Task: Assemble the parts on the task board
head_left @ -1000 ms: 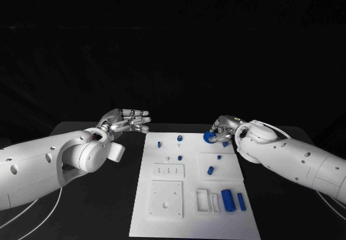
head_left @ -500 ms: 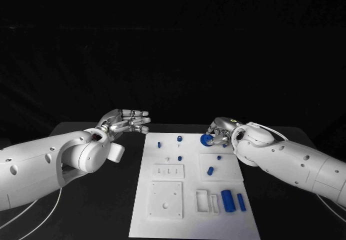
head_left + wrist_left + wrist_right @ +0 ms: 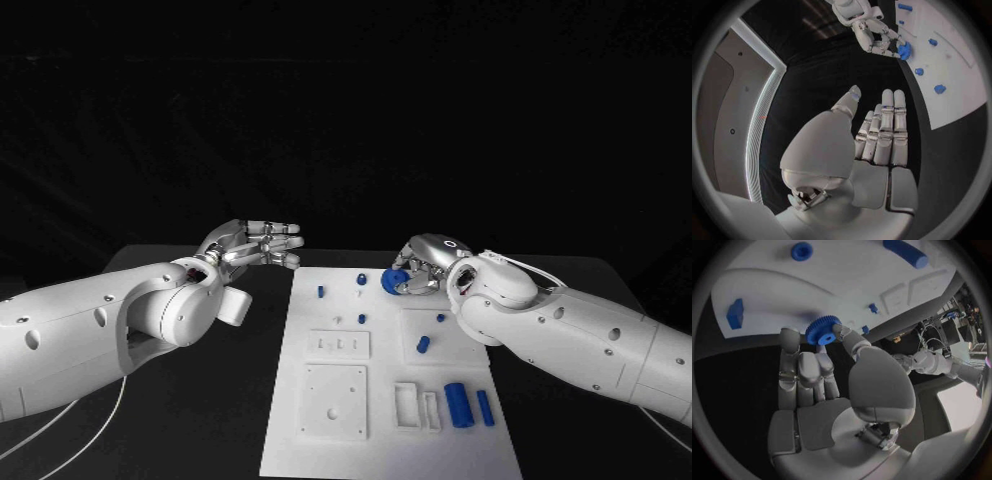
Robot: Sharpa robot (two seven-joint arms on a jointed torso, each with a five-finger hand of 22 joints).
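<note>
— Black surface [image 3: 216, 400], dark room behind it, and the white task board [image 3: 389, 440] lying down the middle. What's on the left?

— At the far left of the board, the left robot hand [image 3: 257, 243] hovers off the board's edge. Its fingers are extended and apart, grasping nothing. My guess is it's parked there to stay out of the way.

— And on the board itself?

— Small blue pegs [image 3: 358, 278] stand at the far end, one blue piece [image 3: 421, 343] lies mid-board, and a blue cylinder [image 3: 457, 403] rests near the right corner beside white slotted blocks [image 3: 415, 405].

— Where's the part being worked?

— The right robot hand [image 3: 417, 276] pinches a blue gear [image 3: 822, 330] between thumb and fingertips, above the board's far right area. The right wrist view shows its toothed rim and centre hole facing the camera.

— Why hold it so?

— Probably so the hole can be lined up over a peg. Whether it touches one, I can't tell.
</note>
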